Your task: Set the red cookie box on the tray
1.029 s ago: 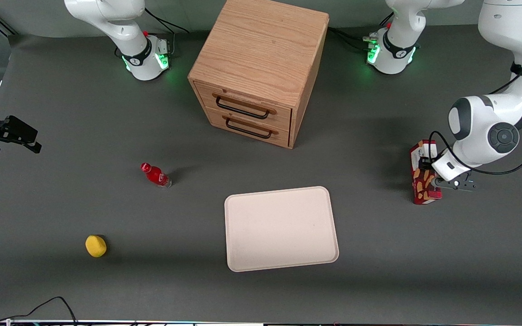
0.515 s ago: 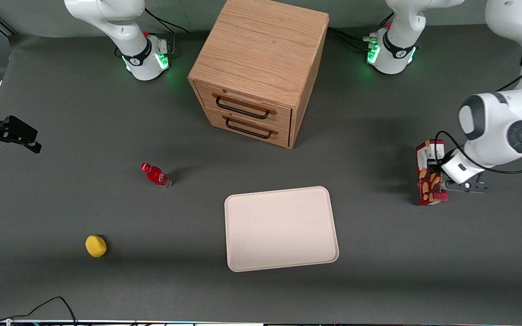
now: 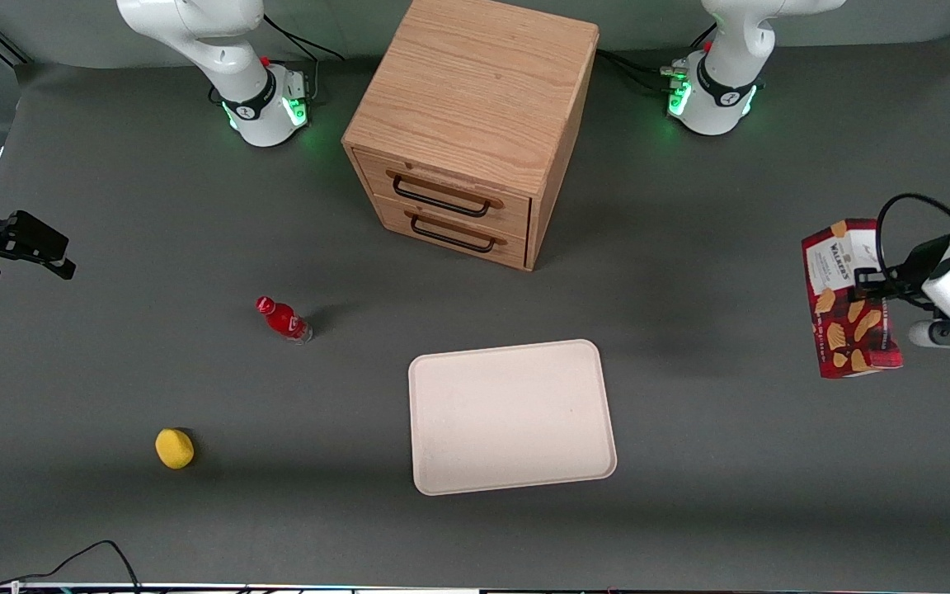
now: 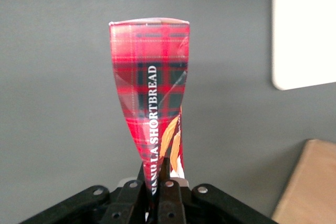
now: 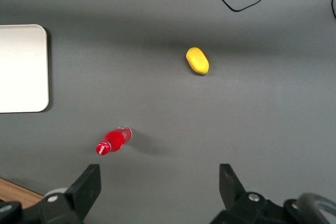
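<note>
The red cookie box (image 3: 848, 299), dark red tartan with a white label and cookie pictures, hangs in the air at the working arm's end of the table, well above the surface. My gripper (image 3: 877, 290) is shut on it, pinching its flattened end. In the left wrist view the red cookie box (image 4: 152, 103) stretches away from my gripper (image 4: 157, 184), squeezed thin between the black fingers (image 4: 171, 182). The tray (image 3: 511, 416), cream-white and flat, lies on the table in front of the drawer cabinet, nearer the front camera. A corner of the tray (image 4: 304, 30) also shows in the left wrist view.
A wooden two-drawer cabinet (image 3: 472, 124) stands at the table's middle, farther from the front camera than the tray. A small red bottle (image 3: 283, 319) and a yellow lemon-like object (image 3: 174, 448) lie toward the parked arm's end. Cables run along the front edge.
The gripper has risen with the red cookie box and drifted farther toward the working arm's end of the table. The box has left the table surface and now looks larger and tilted.
</note>
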You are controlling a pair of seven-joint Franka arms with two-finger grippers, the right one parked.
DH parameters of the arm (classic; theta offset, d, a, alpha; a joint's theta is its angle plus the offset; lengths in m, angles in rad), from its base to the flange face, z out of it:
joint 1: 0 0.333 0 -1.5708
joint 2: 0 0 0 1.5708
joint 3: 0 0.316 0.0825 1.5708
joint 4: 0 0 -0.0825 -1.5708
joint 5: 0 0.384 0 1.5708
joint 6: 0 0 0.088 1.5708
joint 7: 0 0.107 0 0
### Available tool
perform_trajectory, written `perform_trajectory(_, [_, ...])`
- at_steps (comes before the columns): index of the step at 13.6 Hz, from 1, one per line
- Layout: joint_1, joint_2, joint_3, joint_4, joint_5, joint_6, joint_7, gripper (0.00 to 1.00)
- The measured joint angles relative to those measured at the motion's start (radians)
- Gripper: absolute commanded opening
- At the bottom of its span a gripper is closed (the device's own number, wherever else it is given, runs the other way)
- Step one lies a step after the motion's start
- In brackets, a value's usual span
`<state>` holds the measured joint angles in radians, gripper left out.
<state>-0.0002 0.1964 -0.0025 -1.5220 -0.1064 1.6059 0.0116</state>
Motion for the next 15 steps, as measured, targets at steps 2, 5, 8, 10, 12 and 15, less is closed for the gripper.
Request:
perform_trajectory(2, [-0.005,0.016,-0.114,0.041,-0.005,-0.008,-0.189,0.0])
perform_trajectory(5, [-0.015,0.1,-0.29,0.054,-0.003,0.097,-0.449,0.0])
perform_trajectory(8, [-0.021,0.256,-0.412,0.053,0.084,0.346,-0.591,0.0])
perform_trajectory(10, [-0.027,0.385,-0.454,0.052,0.2,0.499,-0.637,0.0])
perform_trajectory(12, [-0.034,0.498,-0.465,0.051,0.307,0.618,-0.651,0.0])
perform_trajectory(15, [-0.034,0.575,-0.467,0.051,0.384,0.709,-0.653,1.0])
